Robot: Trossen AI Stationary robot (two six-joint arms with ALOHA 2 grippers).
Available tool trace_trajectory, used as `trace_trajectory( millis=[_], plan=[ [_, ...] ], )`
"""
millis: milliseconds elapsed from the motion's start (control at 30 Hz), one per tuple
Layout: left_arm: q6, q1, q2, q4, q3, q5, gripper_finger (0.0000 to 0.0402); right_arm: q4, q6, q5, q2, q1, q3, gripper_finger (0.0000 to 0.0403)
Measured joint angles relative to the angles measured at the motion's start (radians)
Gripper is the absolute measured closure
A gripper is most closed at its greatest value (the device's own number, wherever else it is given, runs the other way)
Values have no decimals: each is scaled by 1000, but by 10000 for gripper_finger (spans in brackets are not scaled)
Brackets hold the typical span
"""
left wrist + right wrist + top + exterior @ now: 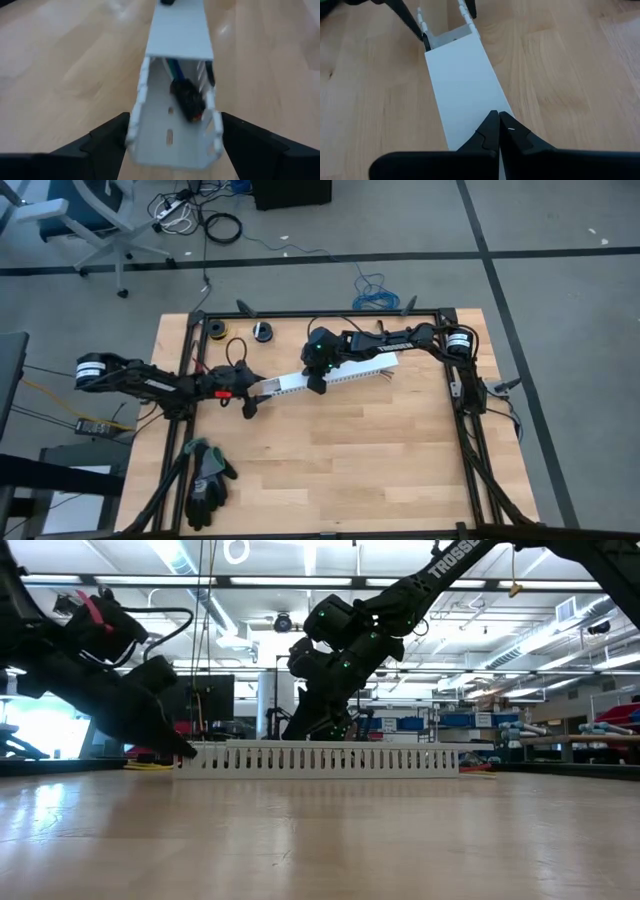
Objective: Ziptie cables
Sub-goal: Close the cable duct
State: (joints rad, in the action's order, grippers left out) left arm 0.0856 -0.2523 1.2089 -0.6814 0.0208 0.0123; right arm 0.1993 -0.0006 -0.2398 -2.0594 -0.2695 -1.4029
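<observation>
A white slotted cable duct (345,373) lies flat on the table, a smooth lid (462,85) covering most of it. In the left wrist view, green and blue cables (172,67) and a dark plug (187,100) lie inside its uncovered end; the lid hides the rest of them. My left gripper (262,391) stands at the duct's left, uncovered end, with that end between its fingers. My right gripper (317,382) is shut over the lid, near the duct's middle. My left gripper holds the duct's uncovered end (137,125) between its two fingers (107,137), one against each slotted side wall. It slants down from the table's left, along the duct. The duct rests flat on the table. My right gripper presses its shut fingertips (490,127) down on the lid's top face (470,105), slanting down from the far right. The lid sits on the duct.
Black gloves (205,480) lie near the table's left near corner. Two small rolls (215,330) (262,331) sit at the far edge. A black frame (462,410) runs round the table. Bare wood lies in front of the duct.
</observation>
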Motion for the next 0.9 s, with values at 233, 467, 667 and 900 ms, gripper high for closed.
trace_trajectory(
  millis=[233, 467, 667, 900],
  plan=[
    [-16, 0, 128, -189, 4, -5, 93, -1, 5, 0, 0, 0, 0, 403],
    [1, 0, 254, -278, 4, -12, 129, -1, 5, 0, 0, 0, 0, 403],
    [1, 0, 290, -323, 13, -20, 162, 2, 6, 0, 1, -1, 1, 403],
    [0, 0, 290, -319, 14, -20, 164, 12, -15, 35, 30, 0, 4, 403]
  ],
)
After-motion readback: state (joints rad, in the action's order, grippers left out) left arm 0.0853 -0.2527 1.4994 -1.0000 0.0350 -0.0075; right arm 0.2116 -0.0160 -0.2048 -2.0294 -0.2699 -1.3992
